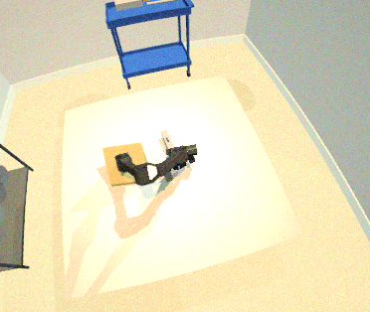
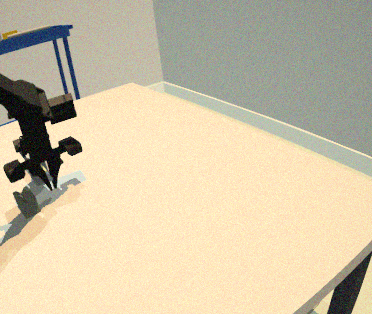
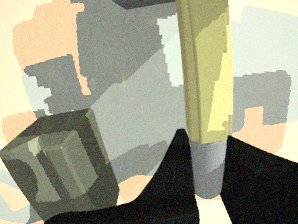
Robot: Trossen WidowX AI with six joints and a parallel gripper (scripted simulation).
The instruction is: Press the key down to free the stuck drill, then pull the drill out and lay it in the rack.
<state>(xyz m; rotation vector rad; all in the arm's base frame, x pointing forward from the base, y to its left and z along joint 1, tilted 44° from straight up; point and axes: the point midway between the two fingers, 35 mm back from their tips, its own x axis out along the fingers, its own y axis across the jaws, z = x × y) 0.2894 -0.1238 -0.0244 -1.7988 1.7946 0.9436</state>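
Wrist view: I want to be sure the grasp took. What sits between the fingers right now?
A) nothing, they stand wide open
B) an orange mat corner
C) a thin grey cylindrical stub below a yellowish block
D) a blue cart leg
C: the dark fingers close on the grey stub, which pokes out from the bottom of the yellowish block, so the gripper is shut on it.
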